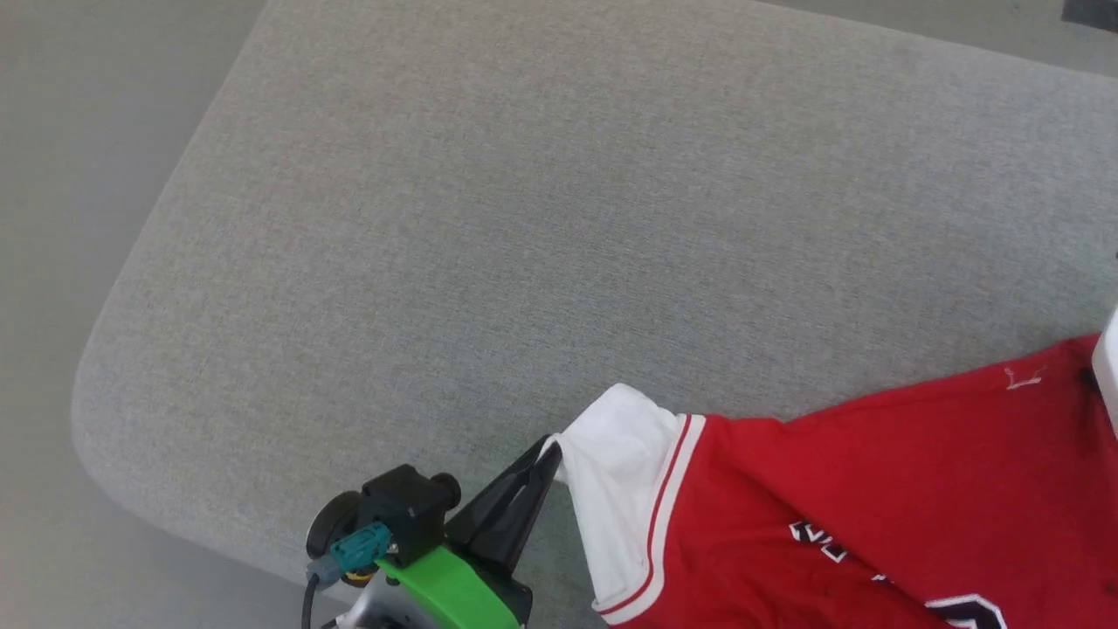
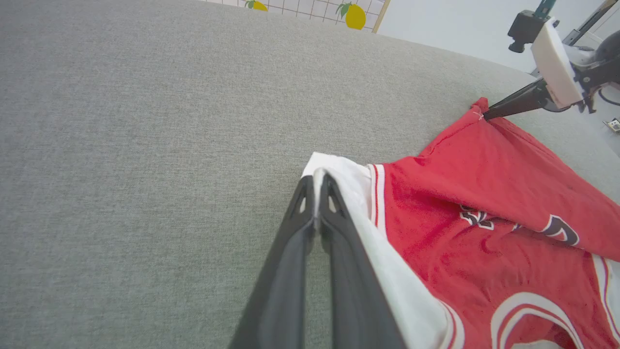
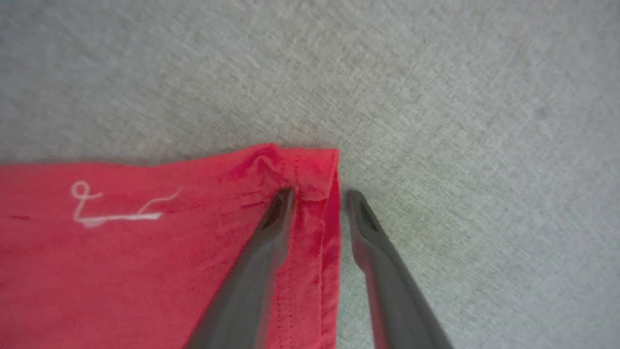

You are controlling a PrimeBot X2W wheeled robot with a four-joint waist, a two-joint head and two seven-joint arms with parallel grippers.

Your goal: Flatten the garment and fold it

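Left gripper (image 2: 315, 194) clamped on the garment (image 1: 873, 489)'s white sleeve, near edge of grey cushion (image 1: 524, 218) | right gripper (image 3: 319, 194) fingers apart, straddling red hem corner | I judge the cloth's long axis runs gripper to gripper.

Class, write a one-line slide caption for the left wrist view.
Left hand pinches the white sleeve of the garment on a grey cushion; the right hand touches its far red corner.

One garment (image 1: 830, 489), two grippers (image 1: 548, 450) (image 3: 318, 193), one cushion (image 1: 524, 218)
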